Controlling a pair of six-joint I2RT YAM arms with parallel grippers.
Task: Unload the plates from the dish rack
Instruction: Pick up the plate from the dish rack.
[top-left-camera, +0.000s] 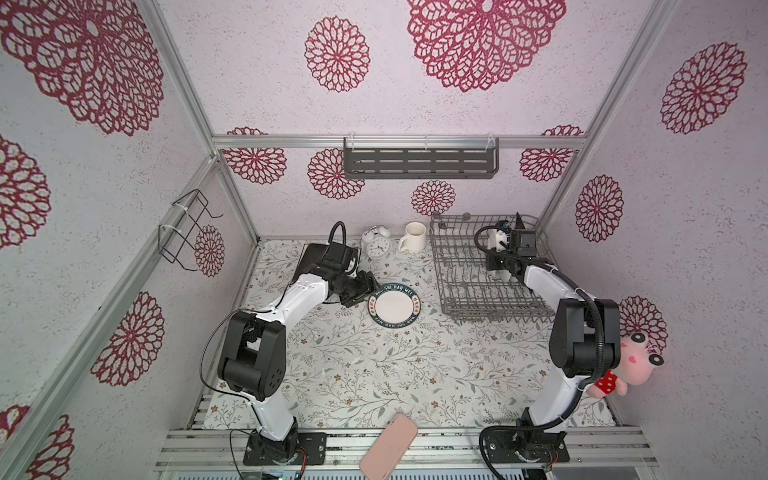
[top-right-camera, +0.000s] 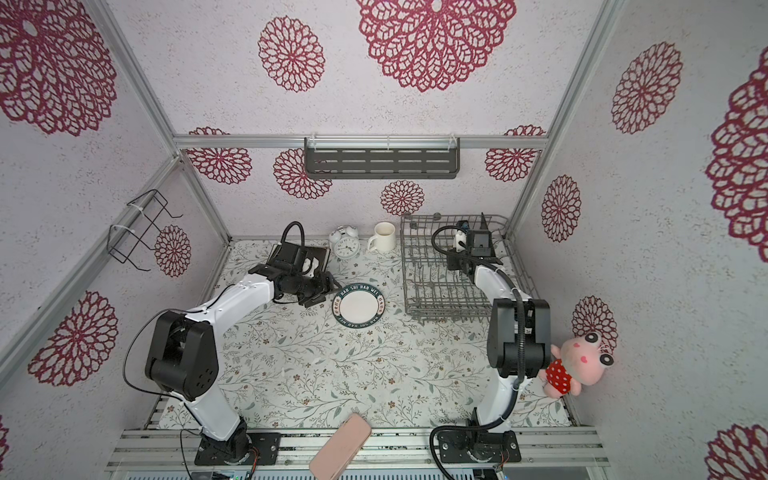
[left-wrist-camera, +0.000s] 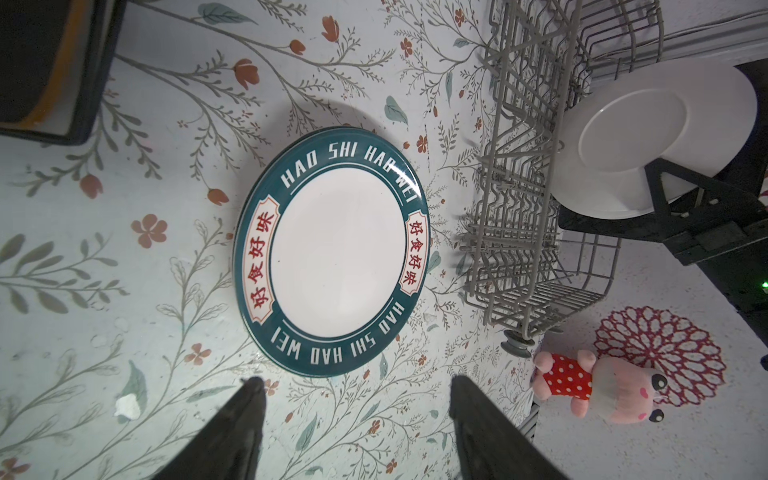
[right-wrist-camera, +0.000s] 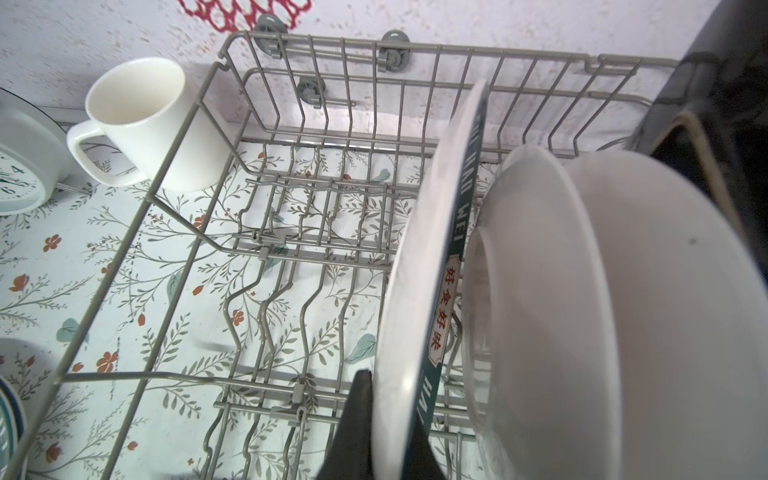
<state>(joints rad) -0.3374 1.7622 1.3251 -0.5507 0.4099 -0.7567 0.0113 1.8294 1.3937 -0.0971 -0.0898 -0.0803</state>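
Teal-rimmed plate (right-wrist-camera: 419, 270) pinched at its edge.

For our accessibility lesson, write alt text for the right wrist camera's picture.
The right pincer is shut on the rim of an upright lettered plate in the wire dish rack. A white plate stands beside it; a mug sits outside the rack.

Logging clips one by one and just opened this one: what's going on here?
The right gripper is shut on a round white plate with a dark green lettered rim, standing upright in the grey wire dish rack; a plain white dish stands beside it. The left gripper hangs open just beside a matching lettered plate lying flat on the floral tablecloth.
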